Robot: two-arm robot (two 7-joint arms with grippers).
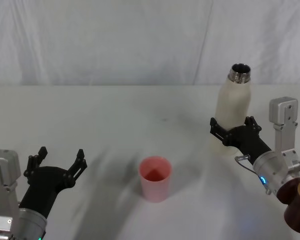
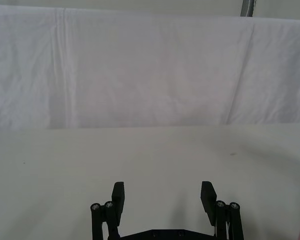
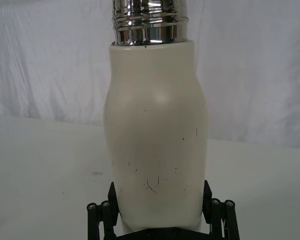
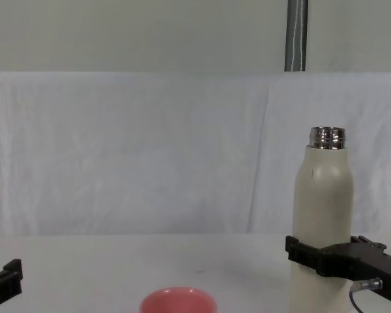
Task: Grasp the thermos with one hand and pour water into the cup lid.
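- The thermos (image 1: 232,114): tall cylinder, cream-white matte body with rounded shoulders and a shiny ribbed steel neck (image 3: 149,22); the mouth stood open and dark. It stood upright on the right side of the bench (image 1: 115,115), well behind and to the right of the cup lid. Fine dark scuffs marked its lower body in the right wrist view. Its contents could not be seen.
- The cup lid (image 1: 155,178): small round pink cup, smooth rim, slightly tapered wall, upright near the middle of the bench towards the front edge. Its inside showed a darker pink floor; whether it held any liquid could not be told. In the chest view only its rim (image 4: 178,301) rose into sight.
- The right hand (image 1: 233,131): black angular plastic fingers on a grey metal housing, set around the lower body of the thermos, one finger (image 3: 112,200) on each side and pressed against the wall. The thermos base appeared to rest on the bench.
- The left hand (image 1: 59,162): black, same make, low at the front left of the bench, well apart from the cup lid. Its fingers (image 2: 118,200) were spread wide and held nothing.
- The bench: flat, pale, matte surface with a few faint specks.
- The cloth (image 4: 150,150): white, softly creased, hung as a backdrop behind the bench.
- A grey metal pole (image 4: 296,36): upright above the cloth, behind the thermos.
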